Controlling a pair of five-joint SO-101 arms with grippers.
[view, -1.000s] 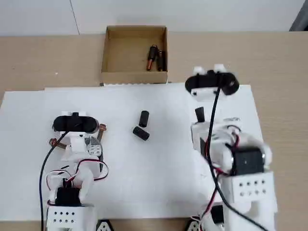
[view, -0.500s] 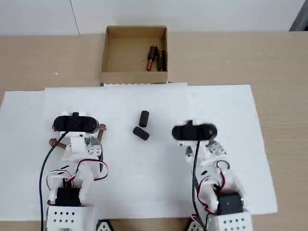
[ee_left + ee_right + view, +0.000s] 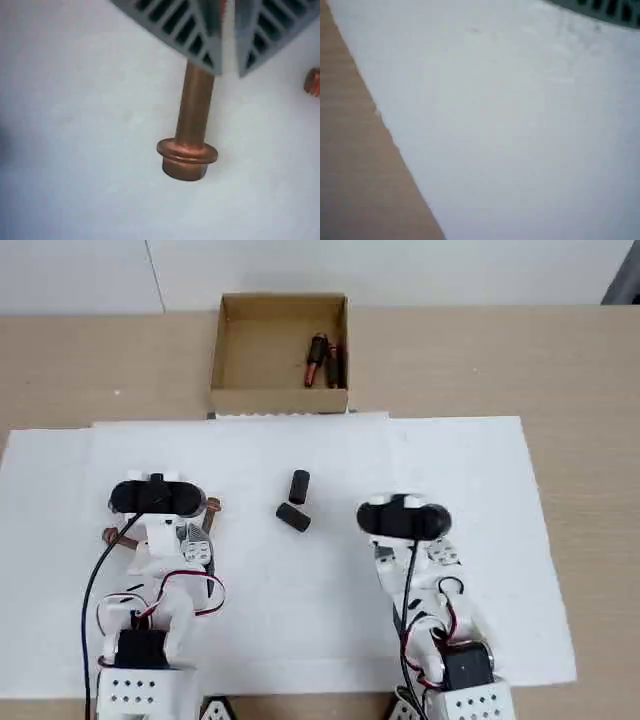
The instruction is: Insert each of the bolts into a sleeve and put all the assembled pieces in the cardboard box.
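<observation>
Copper-coloured metal bolts (image 3: pixel 212 506) lie on the white paper sheet (image 3: pixel 500 460) at the near-left part of the tan table (image 3: pixel 580 370), beside the left arm (image 3: pixel 155 498), probably staged for that arm to pick. Two short black cylindrical sleeves (image 3: pixel 293 517) lie mid-sheet, within reach of both arms. The open brown cardboard box (image 3: pixel 232 350) stands at the far edge and holds assembled pieces (image 3: pixel 322 360). The right tool (image 3: pixel 386 552) hangs over the sheet's near-right part; its opening cannot be told.

Left wrist view: the left tool (image 3: pixel 227 57) has its grey ribbed fingers (image 3: pixel 185 25) almost together, leaving a thin slit. One bolt (image 3: pixel 194 115) runs under a finger, not into the slit; judged ungripped.

Right wrist view: sheet edge meets bare table.
</observation>
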